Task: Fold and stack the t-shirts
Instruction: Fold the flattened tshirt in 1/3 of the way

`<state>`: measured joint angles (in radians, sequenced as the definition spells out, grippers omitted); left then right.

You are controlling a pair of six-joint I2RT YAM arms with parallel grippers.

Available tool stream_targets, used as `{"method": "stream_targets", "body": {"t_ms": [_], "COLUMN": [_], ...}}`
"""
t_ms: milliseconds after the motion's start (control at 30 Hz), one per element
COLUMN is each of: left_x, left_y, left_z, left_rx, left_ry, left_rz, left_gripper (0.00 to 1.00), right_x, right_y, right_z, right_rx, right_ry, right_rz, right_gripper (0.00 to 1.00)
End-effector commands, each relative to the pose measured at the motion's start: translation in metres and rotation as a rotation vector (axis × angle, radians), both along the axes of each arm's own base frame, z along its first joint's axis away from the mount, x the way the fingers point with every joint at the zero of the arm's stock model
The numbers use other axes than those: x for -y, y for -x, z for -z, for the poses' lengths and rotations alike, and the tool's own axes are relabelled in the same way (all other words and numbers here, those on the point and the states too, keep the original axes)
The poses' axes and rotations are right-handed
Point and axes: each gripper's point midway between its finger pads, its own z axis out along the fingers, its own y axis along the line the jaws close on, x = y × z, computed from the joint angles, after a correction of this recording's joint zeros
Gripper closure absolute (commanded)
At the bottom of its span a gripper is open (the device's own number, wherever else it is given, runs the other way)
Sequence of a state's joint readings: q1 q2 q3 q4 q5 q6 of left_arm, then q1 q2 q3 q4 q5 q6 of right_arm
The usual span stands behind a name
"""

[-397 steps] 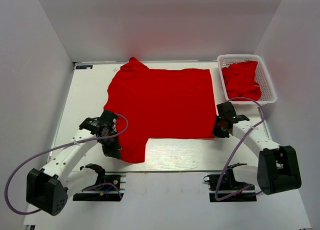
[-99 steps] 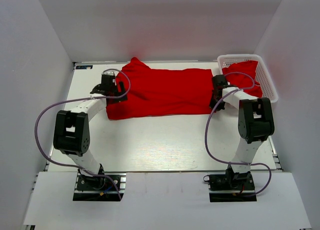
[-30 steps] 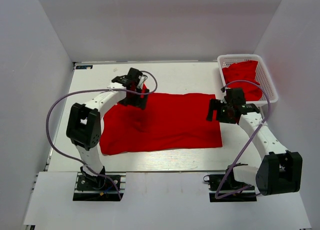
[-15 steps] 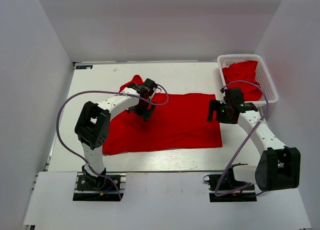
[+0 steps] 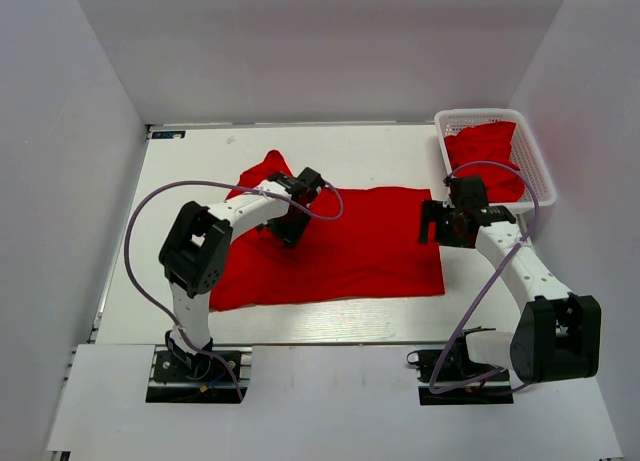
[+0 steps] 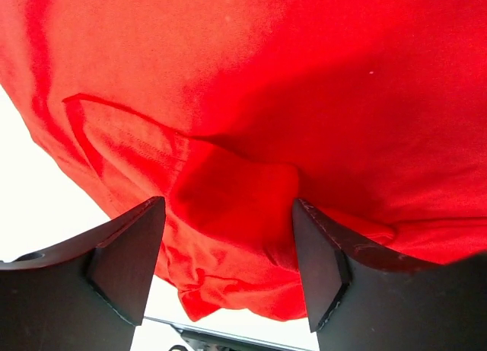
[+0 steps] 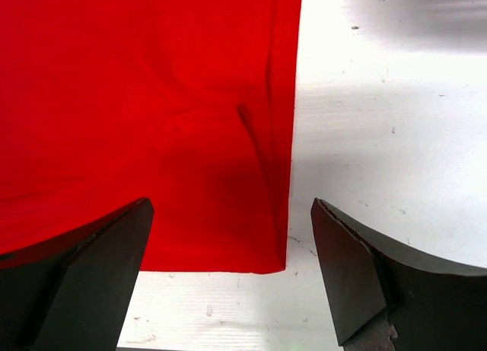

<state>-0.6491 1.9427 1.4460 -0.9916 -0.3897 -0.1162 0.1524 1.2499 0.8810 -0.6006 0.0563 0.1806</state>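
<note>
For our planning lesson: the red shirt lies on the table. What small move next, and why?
Probably lower the left gripper and pinch the shirt: its jaws stand open over a rumpled fold, and a sleeve sticks out untucked.
</note>
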Motion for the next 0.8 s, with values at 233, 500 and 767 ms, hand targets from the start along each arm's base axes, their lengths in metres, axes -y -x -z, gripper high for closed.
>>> {"method": "stream_targets", "body": {"t_ms": [233, 500, 767], "left_x": [-0.017, -0.007, 0.003], "left_y": [-0.001, -0.012, -0.017], "left_z": [-0.002, -0.004, -0.005], "left_rx": [0.047, 0.081, 0.110], "left_ry": [-0.110, -0.074, -0.004], "left_rz": [-0.049, -0.051, -0.058], "left_gripper": [0.38, 0.88, 1.00], "right_x": [0.007, 0.009, 0.011], "right_y": [-0.005, -0.003, -0.004], "right_z": [-0.010, -0.010, -0.014], "right_rx": [0.048, 0.049, 0.062], "right_ry": [0.026, 0.033, 0.038], "right_rz": [0.033, 0.042, 0.051], "right_gripper": [0.10, 0.10, 0.10]}}
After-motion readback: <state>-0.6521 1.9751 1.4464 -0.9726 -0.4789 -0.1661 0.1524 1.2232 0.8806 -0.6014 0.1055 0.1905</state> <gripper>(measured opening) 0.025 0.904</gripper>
